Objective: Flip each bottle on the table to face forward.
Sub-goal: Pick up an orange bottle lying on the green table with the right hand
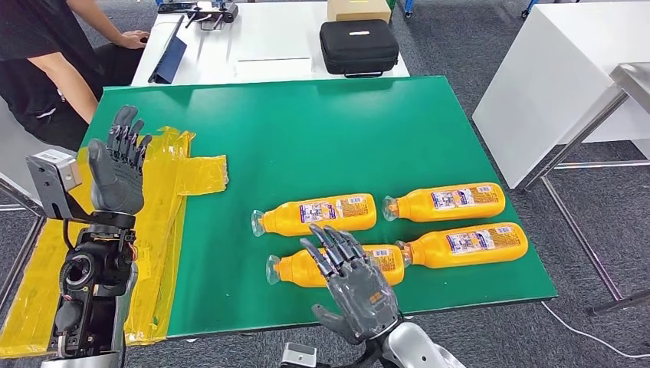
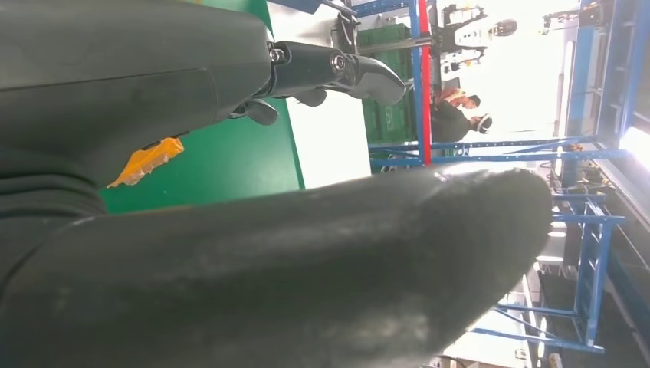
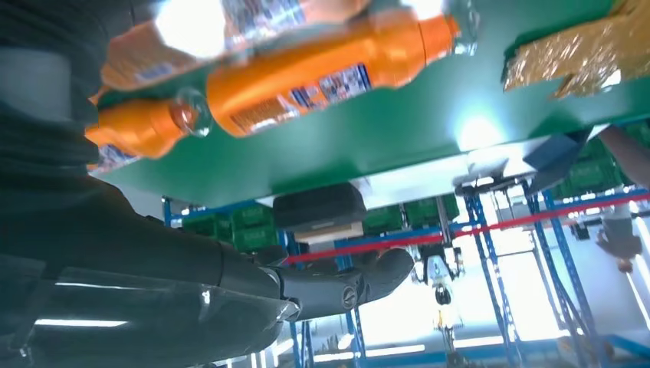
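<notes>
Four orange bottles are lying on their sides on the green counter [image 1: 329, 130], in two rows at its near right. The far-left bottle [image 1: 316, 215] and far-right bottle [image 1: 446, 202] are lying end to end, caps pointing left. The near-right bottle [image 1: 465, 244] is sitting just to the right of the near-left bottle [image 1: 337, 267], which my right robot hand [image 1: 354, 285] is partly covering. That hand is hovering over it released, fingers spread, grasping nothing. My left robot hand [image 1: 119, 165] is raised at the left edge, above a sheet of yellow plastic [image 1: 188, 176], also released with fingers upright and apart. A black case [image 1: 358, 46] is resting on the white table beyond, where a person [image 1: 54, 54] is sitting.
</notes>
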